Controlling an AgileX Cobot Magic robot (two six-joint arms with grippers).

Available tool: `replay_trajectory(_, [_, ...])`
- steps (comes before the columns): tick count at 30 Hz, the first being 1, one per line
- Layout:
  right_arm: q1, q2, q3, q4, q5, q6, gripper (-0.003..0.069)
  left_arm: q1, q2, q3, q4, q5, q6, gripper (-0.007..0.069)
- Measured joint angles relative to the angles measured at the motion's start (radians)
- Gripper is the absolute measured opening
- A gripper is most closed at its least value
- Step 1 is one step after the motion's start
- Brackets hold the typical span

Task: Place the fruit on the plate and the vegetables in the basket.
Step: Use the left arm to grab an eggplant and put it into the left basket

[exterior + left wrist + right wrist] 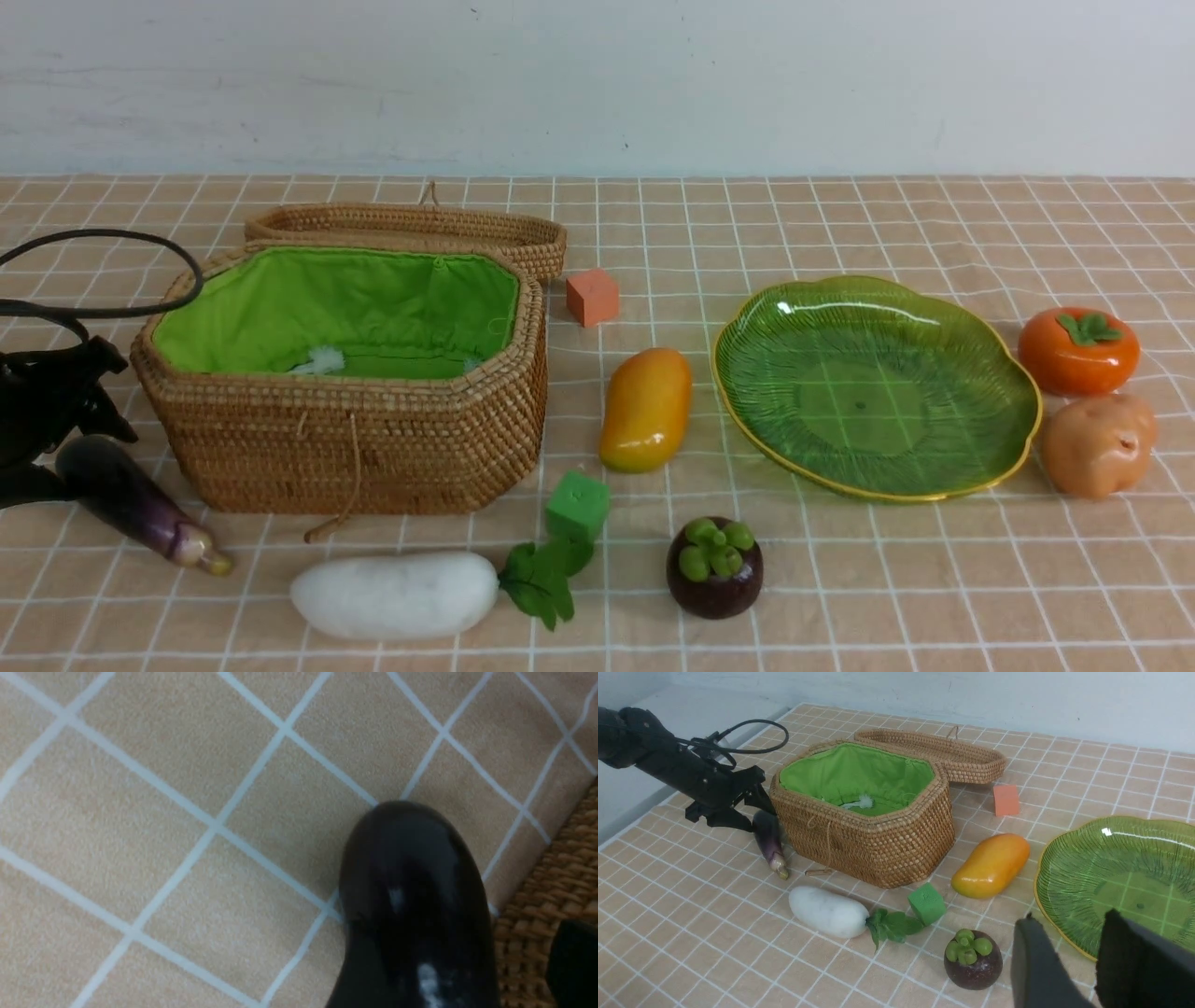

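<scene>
In the front view the left tool [70, 453] is cut off by the picture's edge and has the thick end of the eggplant [140, 509] between its fingers, but whether they press the skin cannot be told. The left wrist view is blurred: the eggplant runs off the frame, and only a sliver of the basket [556, 882] shows. In the right wrist view the right tool [1083, 961], fingers apart, and the plate [1064, 858] are both cut by the edge.

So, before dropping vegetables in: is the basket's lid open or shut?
Open: the lid lies flipped back behind the basket, green lining exposed.
</scene>
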Motion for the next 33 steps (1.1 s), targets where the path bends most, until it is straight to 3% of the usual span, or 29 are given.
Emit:
replay_trajectory(24, [0.0, 0.0, 0.002, 0.033, -0.016, 0.0, 0.0215, 0.0, 0.072, -0.001, 0.102, -0.051, -0.046, 0.0477])
replay_trajectory(27, [0.0, 0.0, 0.002, 0.043, -0.016, 0.0, 0.0215, 0.0, 0.066, -0.001, 0.11, -0.03, -0.049, 0.0428])
replay_trajectory(33, [0.0, 0.0, 0.001, 0.05, -0.016, 0.0, 0.0214, 0.0, -0.034, 0.0, 0.143, 0.079, -0.038, 0.0429])
